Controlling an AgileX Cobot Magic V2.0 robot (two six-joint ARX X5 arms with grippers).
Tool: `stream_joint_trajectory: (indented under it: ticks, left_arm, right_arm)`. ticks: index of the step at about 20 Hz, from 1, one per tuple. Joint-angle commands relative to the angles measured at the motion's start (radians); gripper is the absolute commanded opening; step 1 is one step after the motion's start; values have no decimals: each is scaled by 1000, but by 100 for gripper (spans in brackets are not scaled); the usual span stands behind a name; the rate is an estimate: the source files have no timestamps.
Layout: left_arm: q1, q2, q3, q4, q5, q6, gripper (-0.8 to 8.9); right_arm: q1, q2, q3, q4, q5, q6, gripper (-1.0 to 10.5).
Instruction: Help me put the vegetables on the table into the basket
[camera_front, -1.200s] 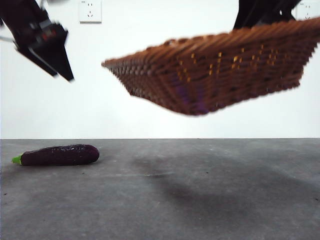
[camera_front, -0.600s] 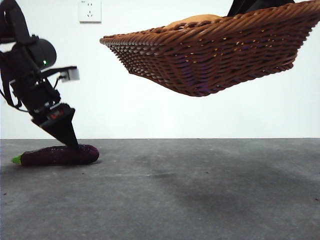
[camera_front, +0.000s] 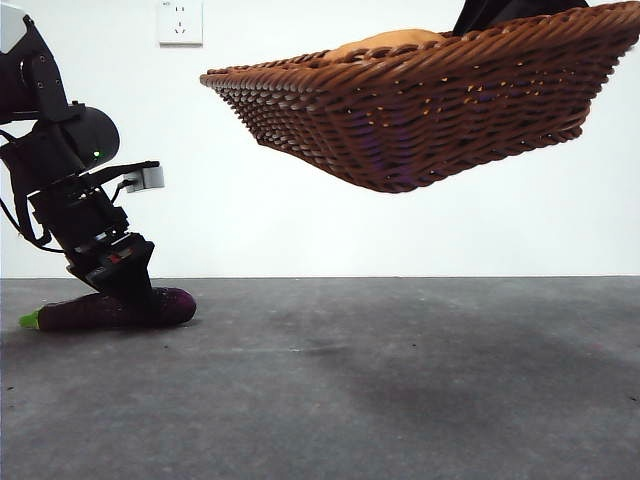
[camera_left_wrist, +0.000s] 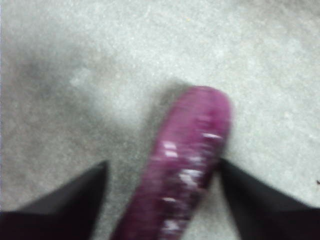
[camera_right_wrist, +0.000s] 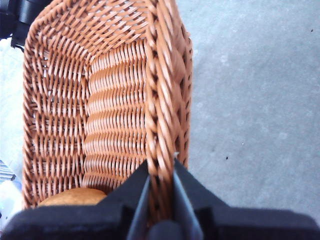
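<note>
The dark purple eggplant (camera_front: 110, 309) lies on the grey table (camera_front: 380, 390) at the left, green stem pointing left. My left gripper (camera_front: 135, 300) is down on it, jaws open on either side of the eggplant (camera_left_wrist: 187, 165); the left wrist view is blurred. My right gripper (camera_right_wrist: 161, 172) is shut on the rim of the brown wicker basket (camera_right_wrist: 100, 100) and holds it tilted in the air at the upper right of the front view (camera_front: 430, 110). The brown potato (camera_right_wrist: 72, 196) lies inside the basket and peeks over its rim (camera_front: 385, 42). The corn cob is not in view.
A white wall with a power socket (camera_front: 180, 22) stands behind the table. The basket's shadow (camera_front: 420, 370) falls on the table's middle and right.
My left gripper has come down from the upper left onto the eggplant, which has shifted slightly. The basket has risen, steadied, and now hangs still.
</note>
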Motion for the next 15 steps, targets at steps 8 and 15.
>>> stream_joint_trajectory:
  ticks: [8, 15]
  left_arm:
    - [40, -73, -6, -90, 9, -130, -6]
    - [59, -484, -6, -193, 84, -57, -6]
  right_arm:
    - [0, -6, -4, 1, 28, 1, -12]
    - [0, 24, -99, 18, 30, 25, -12]
